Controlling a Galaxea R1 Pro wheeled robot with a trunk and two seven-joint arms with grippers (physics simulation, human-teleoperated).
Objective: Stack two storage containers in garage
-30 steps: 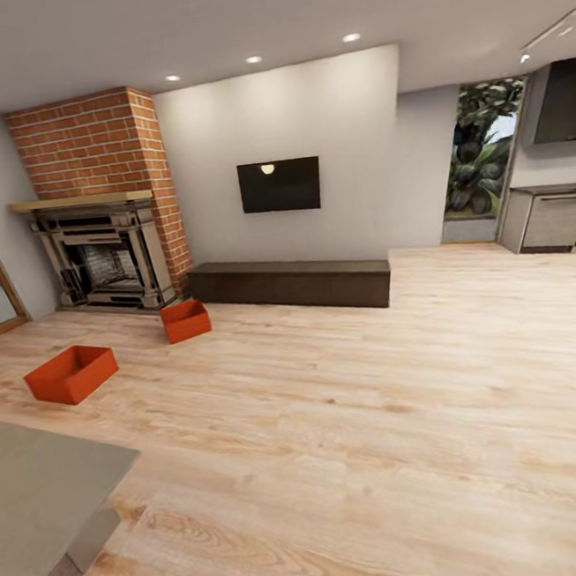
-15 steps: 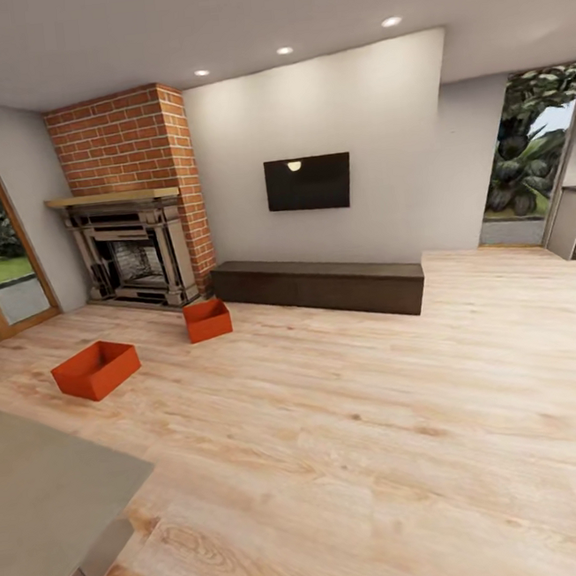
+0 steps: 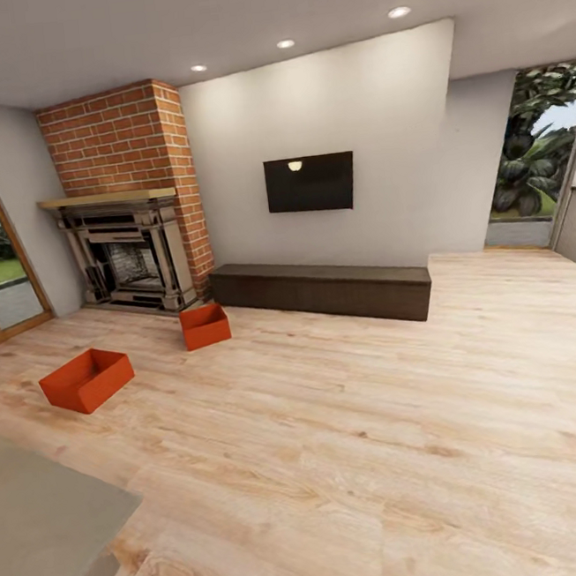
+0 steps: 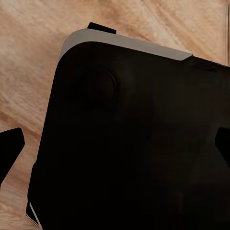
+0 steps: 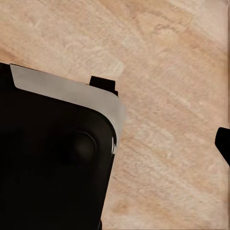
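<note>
Head view is shifting as we are turning; both storage containers are lying on the living room floor near the fireplace, ungrasped. Pincers' state we cannot tell.

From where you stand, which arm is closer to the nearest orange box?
Probably left. That orange-red storage container lies on the wood floor ahead to the robot's left; both arms hang low beside the dark base, far from it.
</note>
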